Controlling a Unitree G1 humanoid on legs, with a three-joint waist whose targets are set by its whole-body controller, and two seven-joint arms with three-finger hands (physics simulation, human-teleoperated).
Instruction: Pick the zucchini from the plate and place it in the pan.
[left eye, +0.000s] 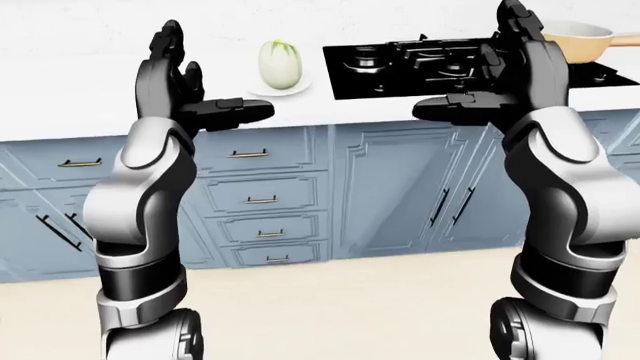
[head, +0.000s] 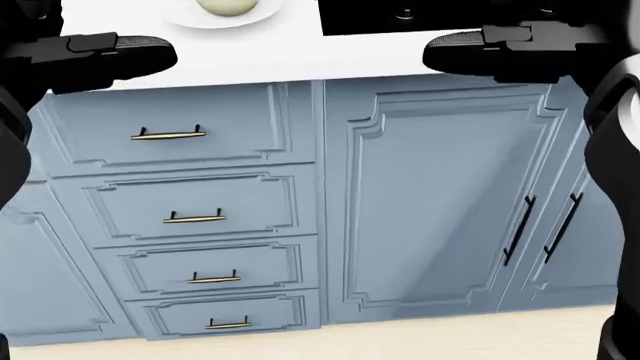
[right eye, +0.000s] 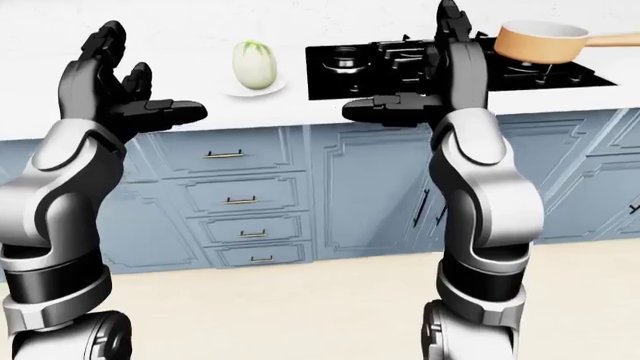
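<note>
Sitting on its plate (right eye: 254, 91), zucchini (right eye: 254, 64); pan (right eye: 541, 43) empty.

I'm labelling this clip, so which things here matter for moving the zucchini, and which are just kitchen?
For the job: zucchini, plate, pan, left hand, right hand.
Just kitchen: stove, drawers, cabinet doors, counter.

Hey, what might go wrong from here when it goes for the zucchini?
1. The pale green zucchini stands upright on the small white plate; a nudge from an open hand may topple it.
2. The orange pan sits across the black stovetop, so the carry risks a drop.
</note>
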